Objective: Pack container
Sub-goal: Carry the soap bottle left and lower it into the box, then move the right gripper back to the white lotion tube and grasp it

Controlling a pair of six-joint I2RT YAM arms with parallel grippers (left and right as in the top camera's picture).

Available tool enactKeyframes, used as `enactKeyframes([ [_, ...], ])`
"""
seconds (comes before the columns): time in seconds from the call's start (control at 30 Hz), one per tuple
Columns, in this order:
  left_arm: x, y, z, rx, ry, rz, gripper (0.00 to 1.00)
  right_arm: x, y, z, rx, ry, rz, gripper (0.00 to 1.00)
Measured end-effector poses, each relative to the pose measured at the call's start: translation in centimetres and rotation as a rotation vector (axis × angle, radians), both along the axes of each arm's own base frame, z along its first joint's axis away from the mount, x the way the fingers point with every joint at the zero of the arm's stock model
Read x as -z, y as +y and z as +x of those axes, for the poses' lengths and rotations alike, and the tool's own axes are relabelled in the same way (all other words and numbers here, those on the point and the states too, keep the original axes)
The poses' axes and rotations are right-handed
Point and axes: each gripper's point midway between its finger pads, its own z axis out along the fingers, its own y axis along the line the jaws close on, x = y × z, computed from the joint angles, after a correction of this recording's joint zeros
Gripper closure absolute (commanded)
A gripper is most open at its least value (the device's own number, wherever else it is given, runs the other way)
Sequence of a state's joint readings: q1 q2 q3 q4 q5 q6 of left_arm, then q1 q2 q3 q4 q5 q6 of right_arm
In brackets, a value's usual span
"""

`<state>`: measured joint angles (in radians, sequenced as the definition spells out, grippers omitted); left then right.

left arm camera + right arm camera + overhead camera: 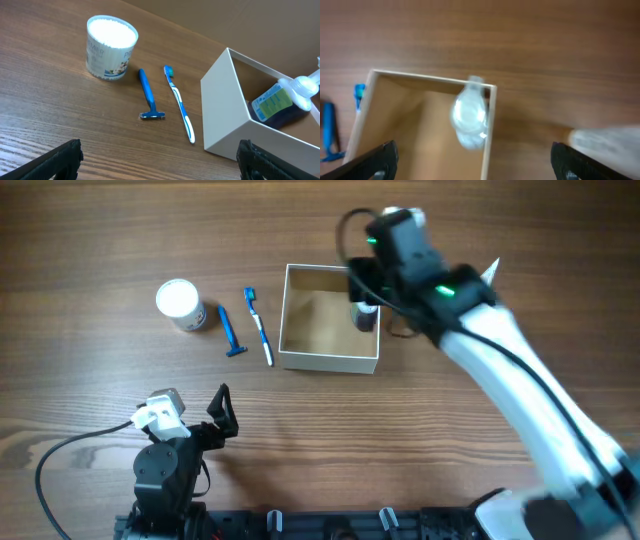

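We saw right claw released above bottle in box; left claw released too; we feared lifting finger could snag box wall.

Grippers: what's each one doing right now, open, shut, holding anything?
Left gripper: open, holding nothing.
Right gripper: open, holding nothing, above the box with a bottle in it.
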<state>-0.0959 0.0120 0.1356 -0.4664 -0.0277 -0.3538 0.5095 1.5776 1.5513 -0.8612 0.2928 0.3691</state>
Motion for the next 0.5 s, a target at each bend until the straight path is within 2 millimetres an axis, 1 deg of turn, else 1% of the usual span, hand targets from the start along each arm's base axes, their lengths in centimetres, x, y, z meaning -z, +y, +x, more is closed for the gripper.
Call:
enactKeyframes([
  [0.03, 0.0, 0.0, 0.0, 0.0, 0.0, 0.0, 0.0, -2.0, -1.3, -0.8, 0.025, -0.032, 0.016, 0.04],
  [0.07, 0.0, 0.0, 0.0, 0.0, 0.0, 0.0, 0.0, -3.6, -3.2, -1.7, 0.076, -0.052, 0.032, 0.04],
  [0.1, 0.0, 0.0, 0.0, 0.0, 0.0, 0.0, 0.0, -4.9, -6.3, -2.3, 0.168, -0.066, 0.049, 0.06],
  [0.13, 0.0, 0.0, 0.0, 0.0, 0.0, 0.0, 0.0, -4.8, -8.9, -2.3, 0.252, -0.054, 0.057, 0.07],
  [0.17, 0.0, 0.0, 0.0, 0.0, 0.0, 0.0, 0.0, -3.7, -11.4, -1.7, 0.337, -0.018, 0.059, 0.11],
  [0.2, 0.0, 0.0, 0.0, 0.0, 0.0, 0.0, 0.0, -2.3, -12.9, -1.4, 0.385, 0.026, 0.051, 0.12],
  [0.23, 0.0, 0.0, 0.0, 0.0, 0.0, 0.0, 0.0, 0.5, -14.7, -1.2, 0.447, 0.119, 0.039, 0.19],
  [0.27, 0.0, 0.0, 0.0, 0.0, 0.0, 0.0, 0.0, 2.0, -15.9, -1.0, 0.489, 0.164, 0.034, 0.22],
  [0.3, 0.0, 0.0, 0.0, 0.0, 0.0, 0.0, 0.0, 3.2, -16.6, -0.9, 0.517, 0.202, 0.03, 0.3],
  [0.33, 0.0, 0.0, 0.0, 0.0, 0.0, 0.0, 0.0, 4.2, -17.2, -0.9, 0.538, 0.235, 0.028, 0.46],
  [0.4, 0.0, 0.0, 0.0, 0.0, 0.0, 0.0, 0.0, 5.3, -17.8, -0.7, 0.561, 0.262, 0.029, 0.73],
  [0.43, 0.0, 0.0, 0.0, 0.0, 0.0, 0.0, 0.0, 5.6, -17.9, -0.6, 0.565, 0.272, 0.029, 0.81],
  [0.47, 0.0, 0.0, 0.0, 0.0, 0.0, 0.0, 0.0, 6.2, -17.7, -0.5, 0.564, 0.288, 0.031, 0.8],
  [0.5, 0.0, 0.0, 0.0, 0.0, 0.0, 0.0, 0.0, 6.6, -17.7, -0.4, 0.564, 0.298, 0.034, 0.48],
])
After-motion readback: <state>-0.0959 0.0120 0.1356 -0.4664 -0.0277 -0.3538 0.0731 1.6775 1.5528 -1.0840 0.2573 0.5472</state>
